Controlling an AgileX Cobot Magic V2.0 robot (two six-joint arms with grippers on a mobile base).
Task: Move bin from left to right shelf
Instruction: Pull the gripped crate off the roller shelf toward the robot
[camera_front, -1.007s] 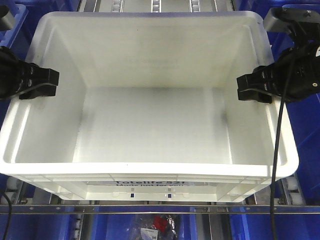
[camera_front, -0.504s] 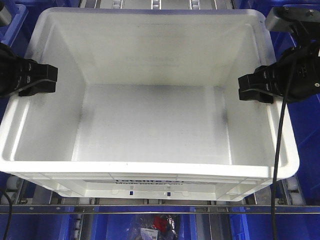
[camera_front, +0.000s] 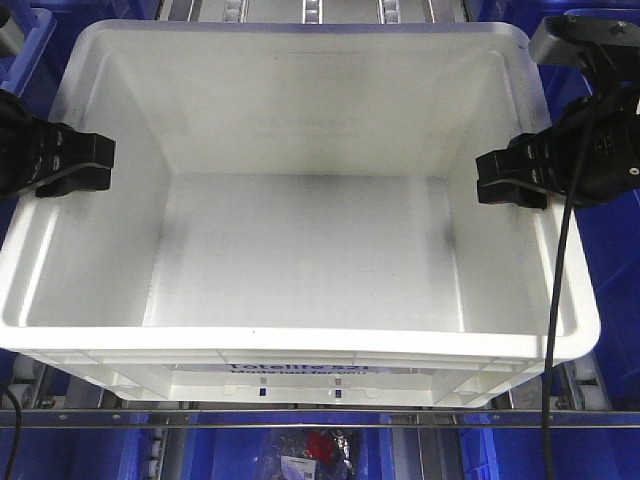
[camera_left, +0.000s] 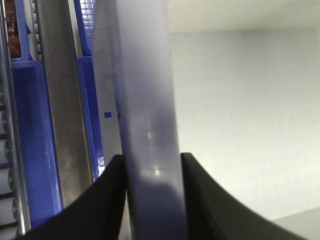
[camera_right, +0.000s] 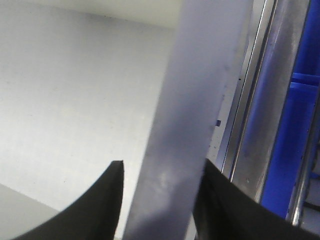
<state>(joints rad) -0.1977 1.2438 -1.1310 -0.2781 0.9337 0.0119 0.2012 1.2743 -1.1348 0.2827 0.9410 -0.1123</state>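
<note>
bin centre | blue bins left, right, below | rail in front

The left claw and right claw are matte black, blocky, with angular, square-ended fingers. A thin black cable runs beneath the right arm's black housing.

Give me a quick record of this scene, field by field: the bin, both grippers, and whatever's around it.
bin: white tote, empty inside, black print on its near face
left arm: left gripper shut over the tote's left wall, rim between its fingers
right arm: right gripper shut over the right wall the same way
front: metal rail below the near face
surroundings: blue bins on both sides and below
cable: black cable hanging across the near right corner
</note>
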